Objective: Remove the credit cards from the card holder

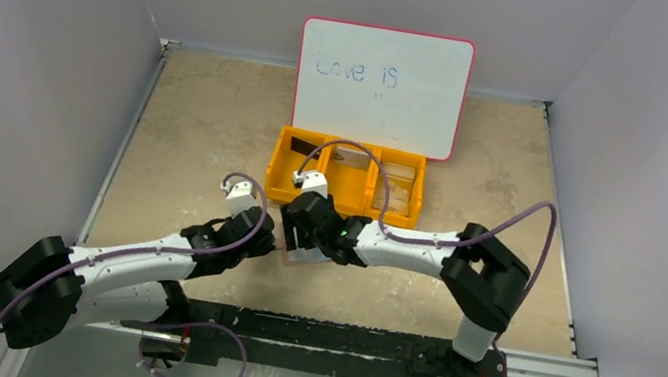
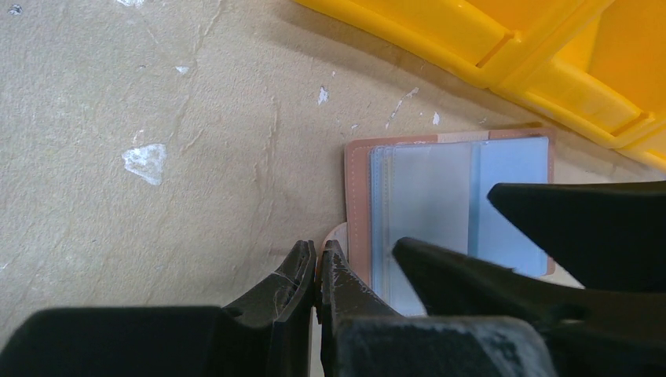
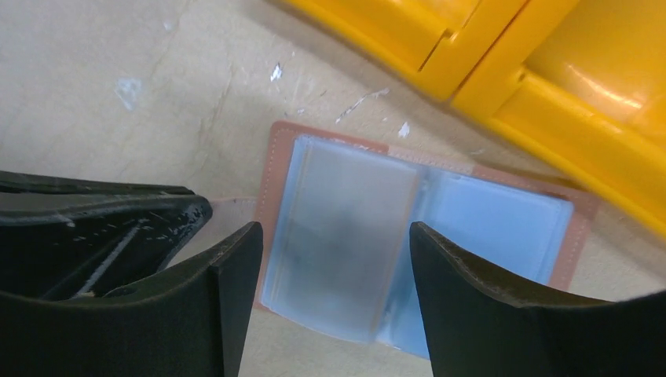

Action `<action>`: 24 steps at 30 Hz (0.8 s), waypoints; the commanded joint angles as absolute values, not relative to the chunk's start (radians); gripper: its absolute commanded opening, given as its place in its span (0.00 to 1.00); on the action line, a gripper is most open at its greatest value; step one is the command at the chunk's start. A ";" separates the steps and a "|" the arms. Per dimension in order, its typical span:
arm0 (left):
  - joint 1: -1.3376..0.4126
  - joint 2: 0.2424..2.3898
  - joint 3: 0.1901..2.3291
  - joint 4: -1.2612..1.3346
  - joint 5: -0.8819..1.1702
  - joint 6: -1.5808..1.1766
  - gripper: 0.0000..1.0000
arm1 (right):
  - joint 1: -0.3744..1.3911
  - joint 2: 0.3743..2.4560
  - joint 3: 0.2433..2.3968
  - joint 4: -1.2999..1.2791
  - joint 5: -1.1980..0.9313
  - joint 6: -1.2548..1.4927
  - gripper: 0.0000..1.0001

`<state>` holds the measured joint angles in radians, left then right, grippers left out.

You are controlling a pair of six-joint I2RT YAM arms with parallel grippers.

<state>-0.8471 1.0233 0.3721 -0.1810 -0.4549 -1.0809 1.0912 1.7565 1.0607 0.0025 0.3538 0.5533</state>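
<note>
The card holder (image 3: 353, 228) lies open and flat near the middle of the worktop (image 1: 208, 128), just on the near side of the orange tray (image 1: 401, 219), which sits toward the far edge. Treat the card holder as light, thin and floppy at the fold. Its clear pockets are glossy and probably slippery, so it is likely to slide or lift unless one edge is pinned. The credit cards (image 1: 301, 148) look thin and stiff. The best hold is judged to be a card's exposed edge at the pocket mouth, pulled in line with the pocket. The left claw (image 2: 317, 271) is closed, tips at the holder's edge beside a pale tab; whether it pinches that tab cannot be told. The right claw (image 3: 334, 232) hangs over the pockets, jaws apart, gripping nothing. The pocket nearer the left claw looks greyer than the other and may contain a card. In the tray, the left compartment holds the dark card; the other two hold pale, unclear items.
</note>
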 commanded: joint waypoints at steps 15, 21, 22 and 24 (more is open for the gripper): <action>-0.850 0.996 0.399 -0.160 -0.479 -1.080 0.00 | 1.118 1.869 1.076 -0.143 0.625 0.556 0.64; -0.849 0.994 0.398 -0.164 -0.481 -1.079 0.00 | 1.118 1.851 1.072 -0.164 0.653 0.557 0.58; -0.850 0.995 0.398 -0.162 -0.481 -1.080 0.00 | 1.118 1.843 1.071 -0.149 0.622 0.545 0.59; -0.850 0.997 0.398 -0.157 -0.479 -1.078 0.00 | 1.118 1.829 1.085 -0.133 0.569 0.546 0.61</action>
